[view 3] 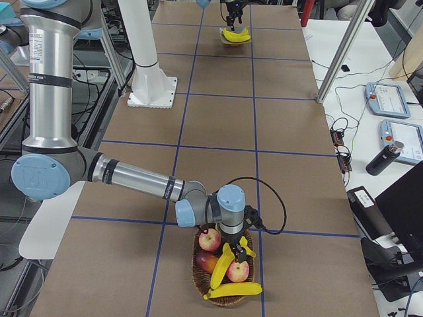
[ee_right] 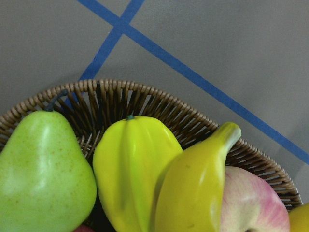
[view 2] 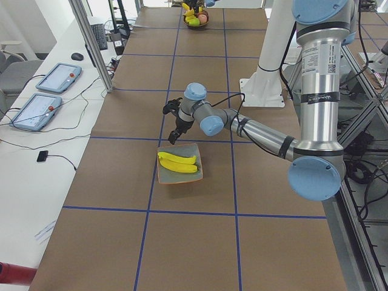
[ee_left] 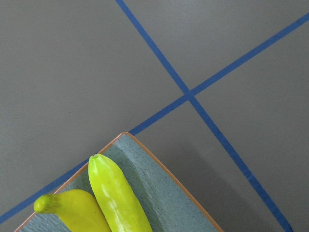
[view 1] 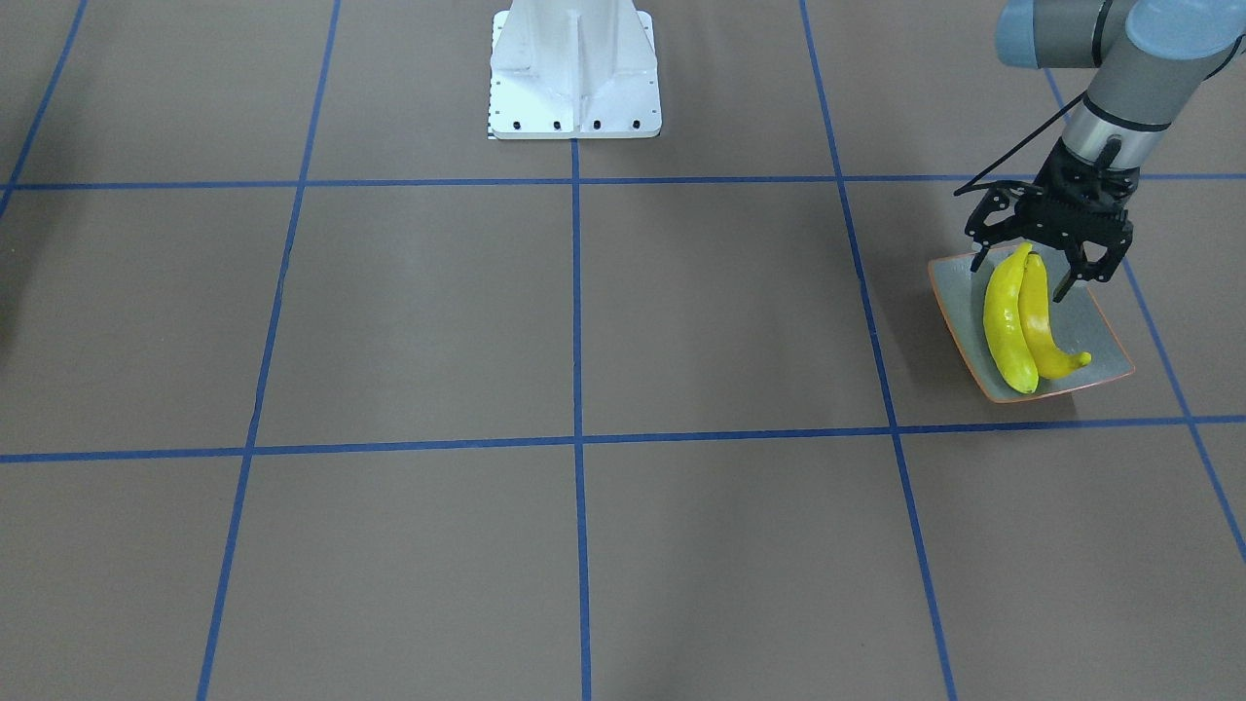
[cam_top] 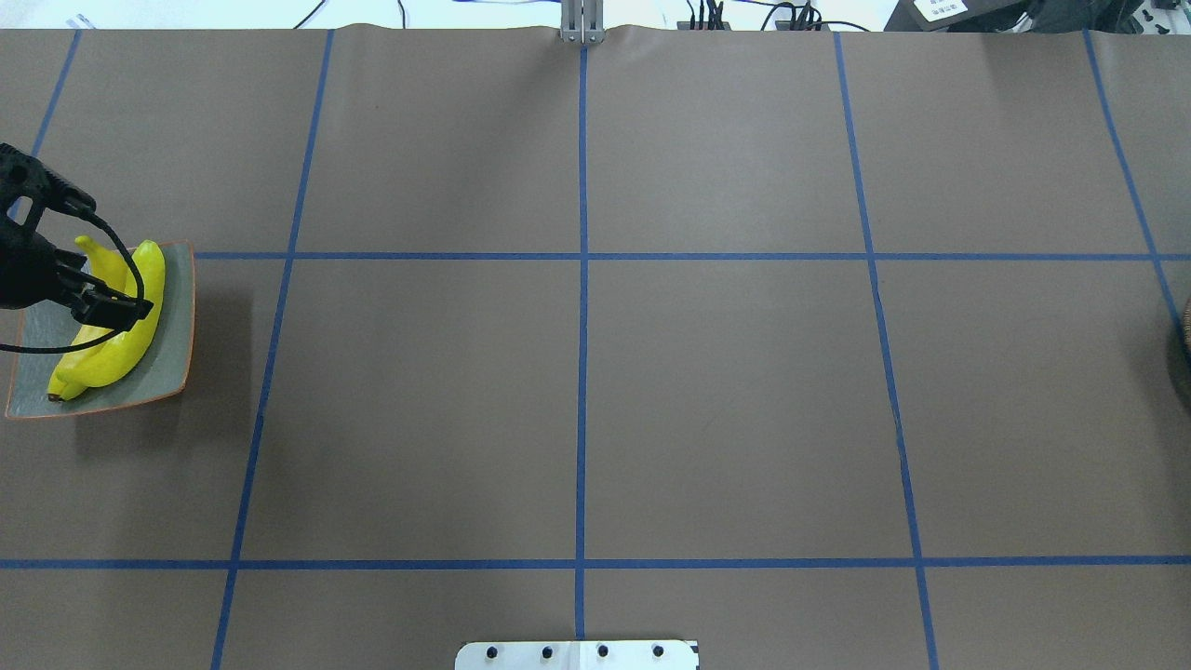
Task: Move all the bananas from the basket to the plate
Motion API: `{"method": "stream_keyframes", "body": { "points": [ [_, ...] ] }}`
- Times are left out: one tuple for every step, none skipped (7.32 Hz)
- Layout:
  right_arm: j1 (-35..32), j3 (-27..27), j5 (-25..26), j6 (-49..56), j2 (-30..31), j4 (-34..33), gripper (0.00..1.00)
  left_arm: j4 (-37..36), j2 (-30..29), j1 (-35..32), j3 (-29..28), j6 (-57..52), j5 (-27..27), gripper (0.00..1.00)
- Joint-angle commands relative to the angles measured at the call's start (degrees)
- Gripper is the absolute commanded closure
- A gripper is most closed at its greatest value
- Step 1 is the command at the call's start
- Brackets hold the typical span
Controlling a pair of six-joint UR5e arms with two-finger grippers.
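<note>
Two yellow bananas (view 1: pixel 1022 321) lie side by side on the grey-green plate (view 1: pixel 1105 336) with an orange rim; they also show in the overhead view (cam_top: pixel 116 349) and the left wrist view (ee_left: pixel 116 193). My left gripper (view 1: pixel 1020 277) is open and empty, just above the bananas' ends nearest the robot. Two more bananas (view 3: pixel 234 289) are in the wicker basket (view 3: pixel 198 281); one (ee_right: pixel 198 183) leans steeply. My right gripper (view 3: pixel 231 247) hangs over the basket above that banana. It is open.
The basket also holds a green pear (ee_right: pixel 41 174), a ribbed yellow fruit (ee_right: pixel 130 164) and red apples (view 3: pixel 210 240). The white robot base (view 1: pixel 574 73) stands at the middle of one edge of the table. Blue tape lines cross the brown table. Tablets (view 2: pixel 36 109) lie beside the table.
</note>
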State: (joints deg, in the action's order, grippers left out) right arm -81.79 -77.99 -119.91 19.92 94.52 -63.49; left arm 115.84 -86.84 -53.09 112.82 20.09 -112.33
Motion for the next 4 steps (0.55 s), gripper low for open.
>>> {"method": "stream_keyframes", "body": {
  "points": [
    [0.05,0.03,0.21,0.21,-0.39,0.04,0.93,0.00,0.00,0.00,-0.14,0.03,0.00,0.00],
    [0.05,-0.23,0.12,0.38,-0.48,0.04,1.00,0.00,0.00,0.00,-0.14,-0.05,0.00,0.00],
    [-0.04,-1.02,-0.58,1.34,-0.92,-0.05,1.00,0.00,0.00,0.00,-0.23,0.03,0.00,0.00],
    [-0.13,-1.55,-0.67,1.52,-1.53,-0.40,1.00,0.00,0.00,0.00,-0.15,0.03,0.00,0.00]
  ]
}}
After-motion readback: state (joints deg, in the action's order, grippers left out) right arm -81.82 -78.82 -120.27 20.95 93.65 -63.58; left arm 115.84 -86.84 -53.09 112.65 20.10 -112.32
